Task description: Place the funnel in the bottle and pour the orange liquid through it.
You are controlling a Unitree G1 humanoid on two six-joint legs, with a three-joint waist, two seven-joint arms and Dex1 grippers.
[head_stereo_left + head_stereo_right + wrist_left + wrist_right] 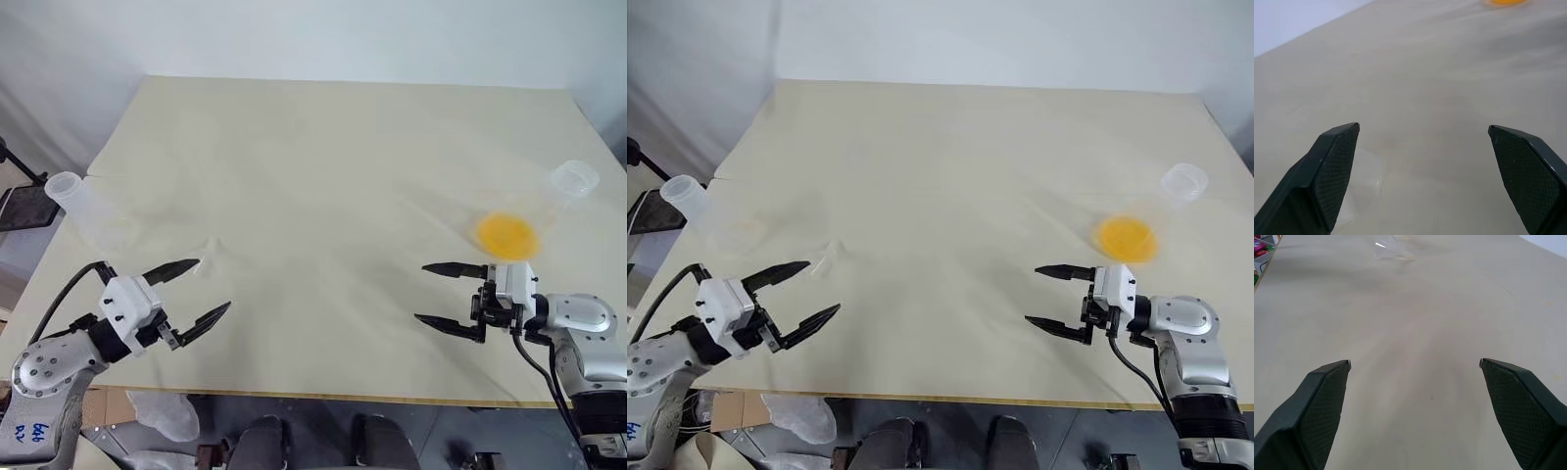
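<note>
Left end effector (191, 291) and right end effector (451, 295): both spread, empty. Funnel (203, 257): clear, light, probably slippery; grip rim. Bottle (78, 206): light, tippable.

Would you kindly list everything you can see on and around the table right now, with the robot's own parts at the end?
bottle: one, whitish translucent, near the table's left edge, upright.
flask: one, clear, broad-based, on the right side of the table, ahead of the right gripper.
orange liquid: one shallow pool, yellow-orange, in the flask's base.
funnel: one, clear, hard to make out, lying on the cloth just ahead of the left gripper.
table: one, covered in a cream cloth.
left gripper: one, black fingers, open, over the near left of the table, holding nothing.
right gripper: one, black fingers, open, over the near right, holding nothing.
</note>
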